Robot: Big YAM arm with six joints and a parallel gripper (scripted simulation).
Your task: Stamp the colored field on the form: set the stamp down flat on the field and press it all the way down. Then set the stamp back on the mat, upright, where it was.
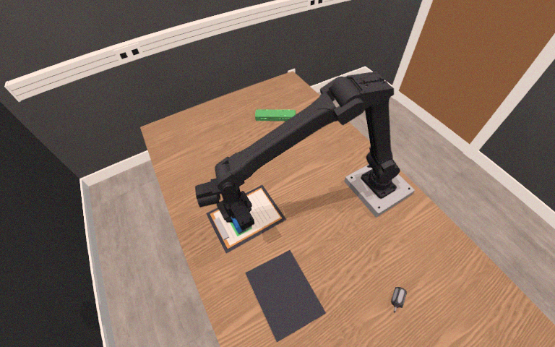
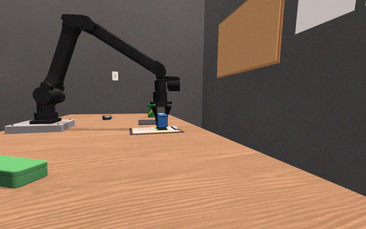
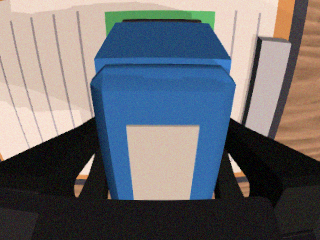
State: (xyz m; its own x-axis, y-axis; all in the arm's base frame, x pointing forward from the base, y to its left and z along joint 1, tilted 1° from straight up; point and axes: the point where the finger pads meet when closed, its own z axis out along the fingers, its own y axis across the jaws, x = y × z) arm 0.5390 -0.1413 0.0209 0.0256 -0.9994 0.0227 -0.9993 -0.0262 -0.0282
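The blue stamp (image 1: 236,225) (image 2: 162,121) (image 3: 162,95) stands upright on the form (image 1: 266,207) (image 2: 140,130) (image 3: 50,75), over the green field (image 2: 166,129) (image 3: 112,19). In the exterior view a short black foot shows below its blue body and appears to touch the field; most of the field is hidden under it. My gripper (image 1: 242,221) (image 2: 162,116) (image 3: 161,119) points straight down and is shut on the stamp, with one finger on each side. The dark mat (image 1: 286,294) (image 2: 146,122) lies apart from the form, with nothing standing on it.
A grey clip (image 1: 220,227) (image 2: 175,127) (image 3: 267,85) lies on the form's clipboard close beside the stamp. A green case (image 1: 274,115) (image 2: 21,170) lies on the table. A dark mouse-like object (image 1: 398,297) (image 2: 106,117) and a green can (image 2: 151,109) stand farther off.
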